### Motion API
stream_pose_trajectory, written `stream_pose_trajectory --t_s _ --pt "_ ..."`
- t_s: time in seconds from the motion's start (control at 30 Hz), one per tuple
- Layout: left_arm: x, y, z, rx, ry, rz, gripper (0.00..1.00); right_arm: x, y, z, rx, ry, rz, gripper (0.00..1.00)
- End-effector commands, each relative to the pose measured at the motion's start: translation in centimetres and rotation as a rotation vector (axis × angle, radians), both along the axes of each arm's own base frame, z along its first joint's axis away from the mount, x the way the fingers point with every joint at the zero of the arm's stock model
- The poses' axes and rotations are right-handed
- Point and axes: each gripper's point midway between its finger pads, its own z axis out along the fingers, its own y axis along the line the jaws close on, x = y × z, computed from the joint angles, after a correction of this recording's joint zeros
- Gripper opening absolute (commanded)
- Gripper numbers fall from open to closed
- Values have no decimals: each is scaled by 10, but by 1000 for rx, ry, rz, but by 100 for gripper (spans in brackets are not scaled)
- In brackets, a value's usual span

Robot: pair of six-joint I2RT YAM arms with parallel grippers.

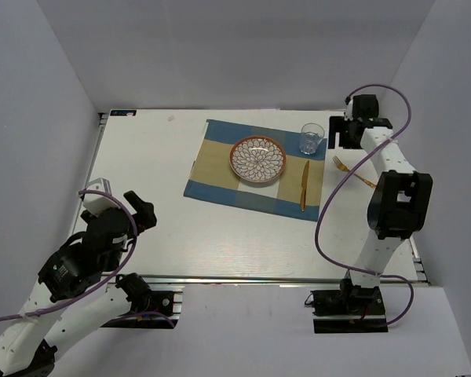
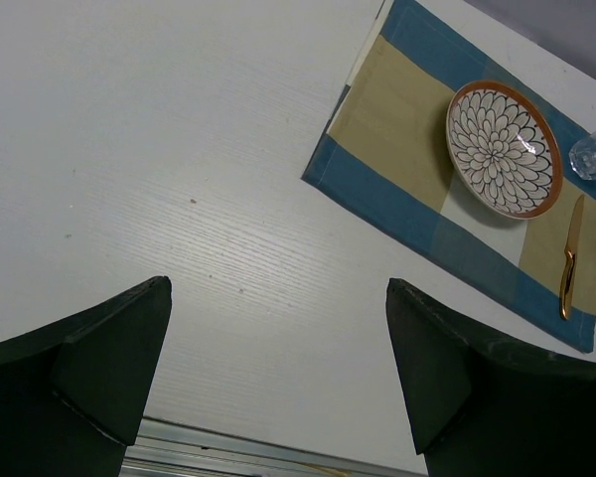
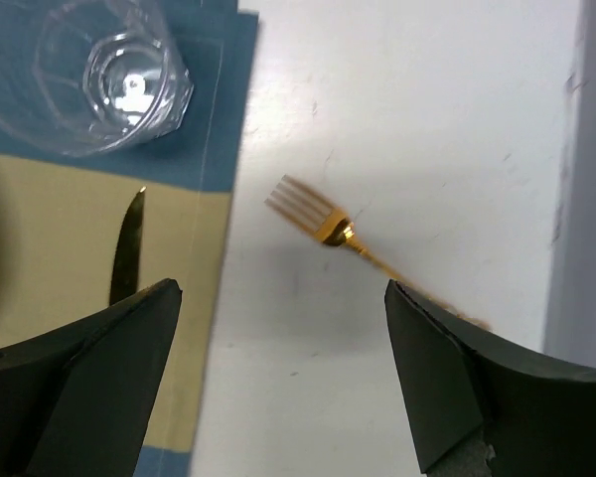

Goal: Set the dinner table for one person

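The white dinner table (image 1: 157, 236) carries a blue-and-tan placemat (image 1: 216, 169). On the mat are a flower-patterned plate (image 1: 257, 159), a clear glass (image 1: 312, 139) and a gold knife (image 1: 304, 185). A gold fork (image 1: 353, 172) lies on the bare table right of the mat. My right gripper (image 1: 341, 140) hovers open over the fork (image 3: 323, 224), whose handle runs toward my right finger; the glass (image 3: 89, 70) and knife (image 3: 129, 248) are to its left. My left gripper (image 1: 141, 212) is open and empty at the front left, above bare table (image 2: 179, 149), with the plate (image 2: 504, 149) far off.
A metal rail (image 1: 243, 279) runs along the near table edge and shows in the left wrist view (image 2: 228, 452). Grey walls close in the table on three sides; the right wall (image 3: 586, 199) stands close beside the fork.
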Motion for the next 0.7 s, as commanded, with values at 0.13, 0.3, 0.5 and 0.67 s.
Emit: stream_pose_trajectory --t_s 0.13,0.3,0.5,0.67 --pt "-6 13 6 -33 -50 40 98 -10 -26 -38 -105 8 316 89" --pt "-5 13 7 -31 -52 40 98 -27 -51 -83 -81 120 317 82" --pt "-5 12 6 -30 -51 31 98 -29 -75 -114 -75 199 303 82" --pt "-5 10 7 -32 -53 24 98 -49 -60 -152 39 304 326 41"
